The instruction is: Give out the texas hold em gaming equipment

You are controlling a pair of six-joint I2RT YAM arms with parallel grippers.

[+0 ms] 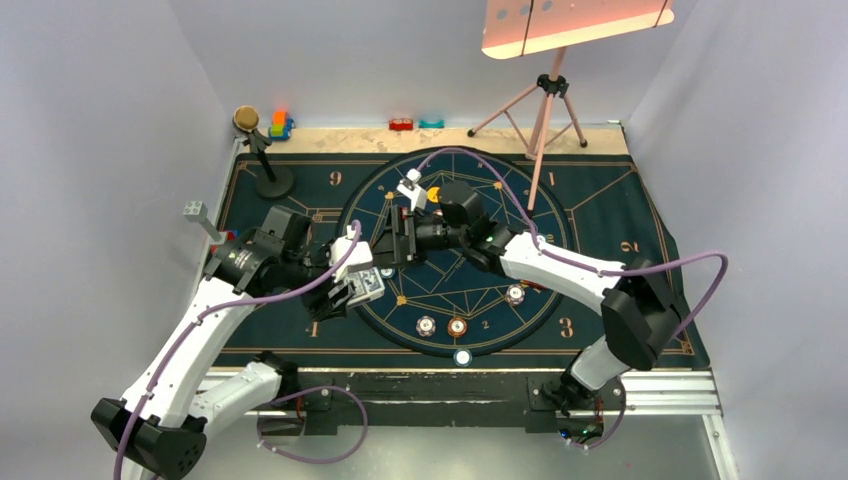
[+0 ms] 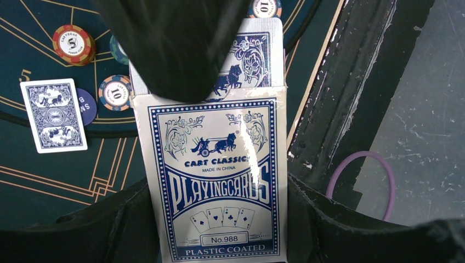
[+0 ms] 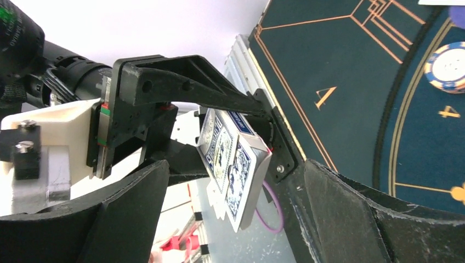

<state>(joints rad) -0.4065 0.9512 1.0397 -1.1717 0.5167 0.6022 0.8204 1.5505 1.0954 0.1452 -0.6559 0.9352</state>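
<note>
Left pincer (image 2: 216, 235) was clamped on the card box (image 2: 216, 170), cards (image 2: 252, 55) poking out the top; right pincer (image 3: 233, 219) spread wide around that deck. One card (image 2: 54, 115) lay on the mat (image 2: 33, 186) beside chips (image 2: 73, 44). Most of the dealing looked left to do.

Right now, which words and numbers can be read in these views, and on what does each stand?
"CART CLASSIC": blue-and-white cardboard card box
"MADE IN CHINA": same box
"PLAYINGCARDS": same box
"No.988": same box
"PLASTIC COATED": same box
"LAS VEGAS POKER CLUB" and "5": round orange-rimmed chip
"10": round teal-and-orange chip
"4": dark blue mat with gold lines
Blue round token: letters partly hidden, unreadable.
</note>
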